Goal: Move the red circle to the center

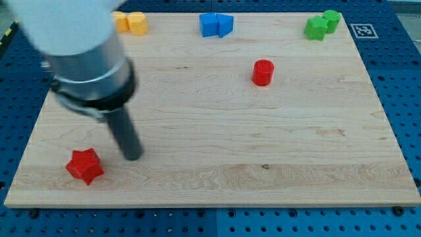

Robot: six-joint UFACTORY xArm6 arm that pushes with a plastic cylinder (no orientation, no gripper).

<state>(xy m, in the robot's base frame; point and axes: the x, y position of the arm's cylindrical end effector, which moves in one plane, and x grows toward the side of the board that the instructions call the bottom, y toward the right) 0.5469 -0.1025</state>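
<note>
Resting on the wooden board (316, 164) just beside a red star-shaped block (85, 165), at about its two o'clock, my tip (133, 157) was a bare rod with no jaws to spread or close, gripping nothing. The red circle (262, 72) stood well apart, toward two o'clock of the board's center; pushing it well probably meant circling to its far side and nudging toward seven o'clock. Counted: two red blocks, two yellow blocks (129, 22), two blue blocks (216, 24), two green blocks (322, 25).
</note>
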